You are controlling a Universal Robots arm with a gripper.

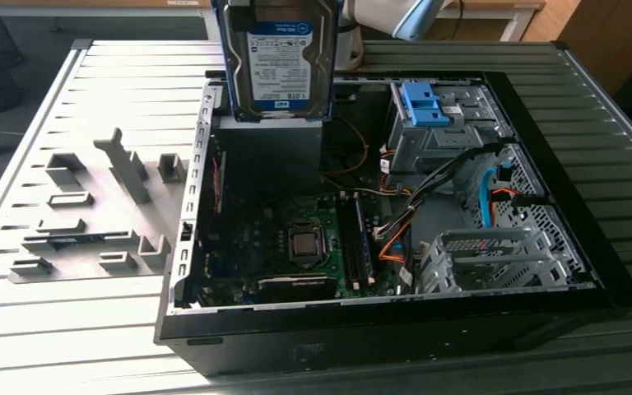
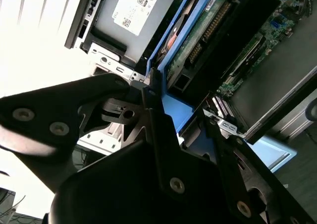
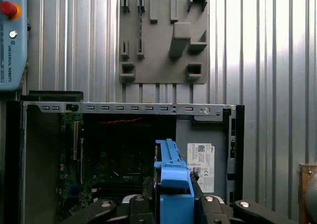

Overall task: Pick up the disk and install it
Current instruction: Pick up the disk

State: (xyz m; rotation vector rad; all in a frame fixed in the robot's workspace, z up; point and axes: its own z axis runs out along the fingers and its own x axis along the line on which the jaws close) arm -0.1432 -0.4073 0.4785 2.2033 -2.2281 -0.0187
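Note:
The disk point(image 1: 280, 62), a silver drive with a white-and-blue label and a blue frame, hangs upright above the far end of the open computer case point(image 1: 563, 214), over the dark grey power supply box point(image 1: 267, 156). In the first wrist view my gripper point(image 3: 173, 206) is shut on the disk point(image 3: 171, 179), a black finger point(image 3: 200, 201) on each side of its blue frame. The second wrist view looks along the gripper point(image 2: 178, 102) at the disk's green circuit side point(image 2: 198, 40) and blue edge.
A blue bracket point(image 1: 424, 103) sits in the metal drive cage at the case's far right in the exterior view. The motherboard point(image 1: 294, 247) and cables fill the case floor. A grey fixture plate point(image 1: 85, 214) lies on the slatted table. A pendant with a red button point(image 3: 11, 35) lies beside it.

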